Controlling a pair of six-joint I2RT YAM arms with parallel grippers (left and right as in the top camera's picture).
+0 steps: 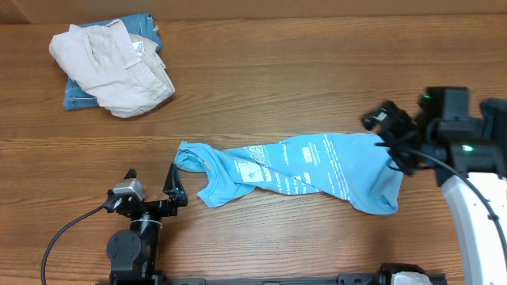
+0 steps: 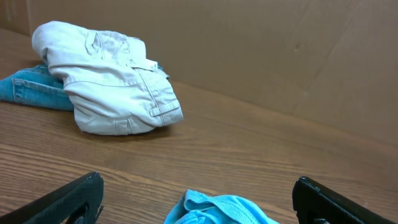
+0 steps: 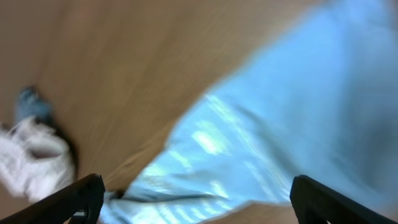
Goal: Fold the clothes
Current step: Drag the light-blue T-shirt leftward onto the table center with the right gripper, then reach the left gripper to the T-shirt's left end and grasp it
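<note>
Both sets of jaws gape: left gripper [image 1: 152, 182] beside the collar end of the T-shirt [image 1: 301, 170], right gripper [image 1: 394, 136] at its far end. We fear a grab bunching the twisted cloth.

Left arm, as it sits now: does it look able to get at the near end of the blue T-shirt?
Probably yes. The left gripper is open, and the near end of the T-shirt lies just ahead of it on the table, with nothing in the way.
</note>
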